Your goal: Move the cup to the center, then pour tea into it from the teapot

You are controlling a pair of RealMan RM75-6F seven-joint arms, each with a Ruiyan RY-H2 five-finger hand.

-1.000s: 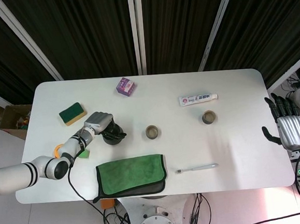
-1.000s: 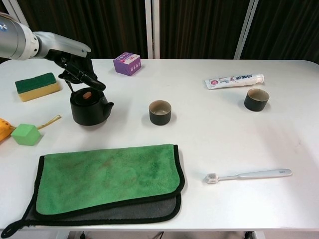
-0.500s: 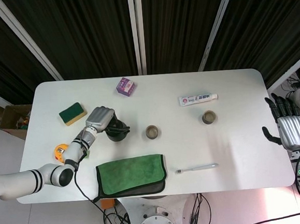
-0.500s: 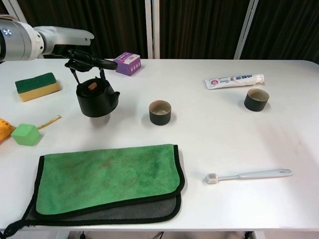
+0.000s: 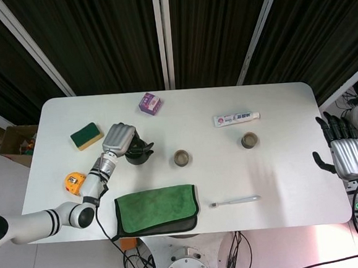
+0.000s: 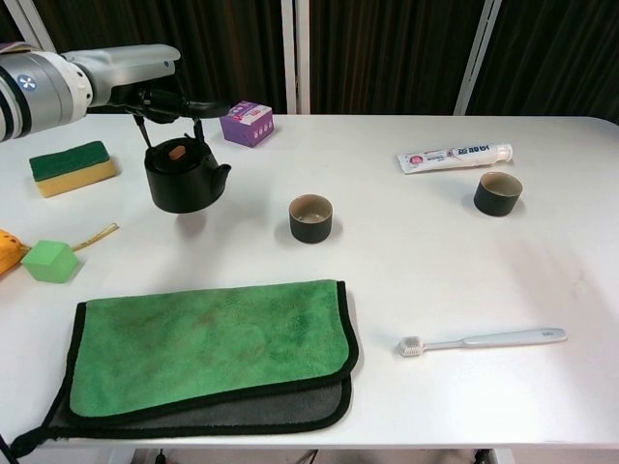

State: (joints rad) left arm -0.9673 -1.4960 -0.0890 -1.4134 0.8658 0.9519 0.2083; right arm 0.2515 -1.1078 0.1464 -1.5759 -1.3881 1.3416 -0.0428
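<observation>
Currently left hand point(image 6: 160, 97) is gripping the teapot point(image 6: 184, 179) by its wire handle, pot hanging clear of the table point(image 6: 406, 271), left of the centre cup point(image 6: 311, 217). Pot is probably rigid, heavy, swinging freely; handle is the sensible hold. Right hand point(image 5: 343, 152) is idling off-table, fingers apart, holding nothing

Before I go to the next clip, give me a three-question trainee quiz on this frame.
1. True or false: the teapot sits on the table.
2. Which hand holds the teapot: A left hand, B right hand, C neither?
3. Fill in: the cup nearest the teapot is the ___ cup, not the one by the toothpaste.

Key:
1. False: it hangs by its handle above its shadow.
2. A.
3. centre cup; the other cup stands further right.
</observation>
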